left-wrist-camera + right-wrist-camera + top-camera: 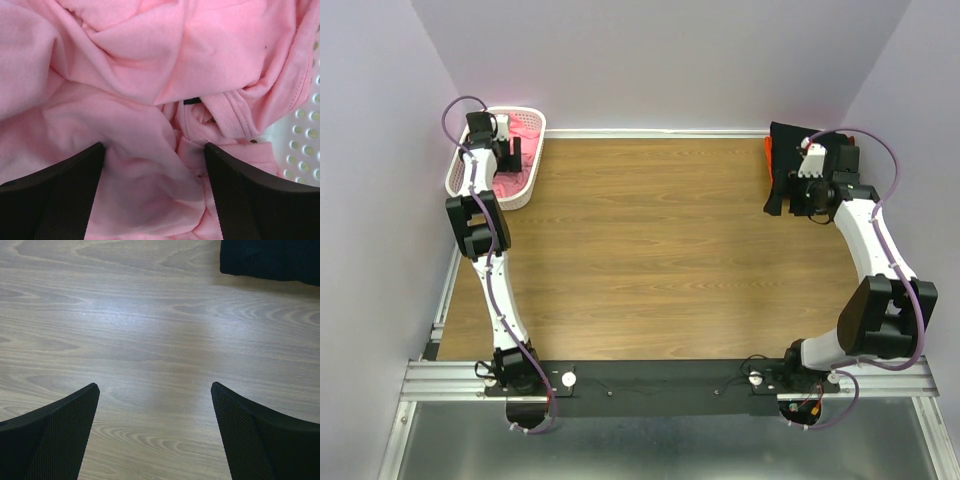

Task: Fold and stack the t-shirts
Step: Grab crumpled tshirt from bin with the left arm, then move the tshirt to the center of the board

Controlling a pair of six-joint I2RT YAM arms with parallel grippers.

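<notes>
Left wrist view shows the pink t-shirt (pixel 150 75), soft, light and crumpled in the white basket (pixel 305 135), its ribbed collar (pixel 225 112) likely the firmest hold, left jaws spread wide above it, right jaws spread empty over the tabletop (pixel 150 315) near the black t-shirt (pixel 270 260).

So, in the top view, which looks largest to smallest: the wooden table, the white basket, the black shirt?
wooden table
white basket
black shirt
Last two unsure: the right arm covers part of the shirt.

Wood table (pixel 660 250): basket (pixel 533 160) far-left corner; black t-shirt (pixel 782 165), orange-red t-shirt (pixel 767 150) far-right.
</notes>
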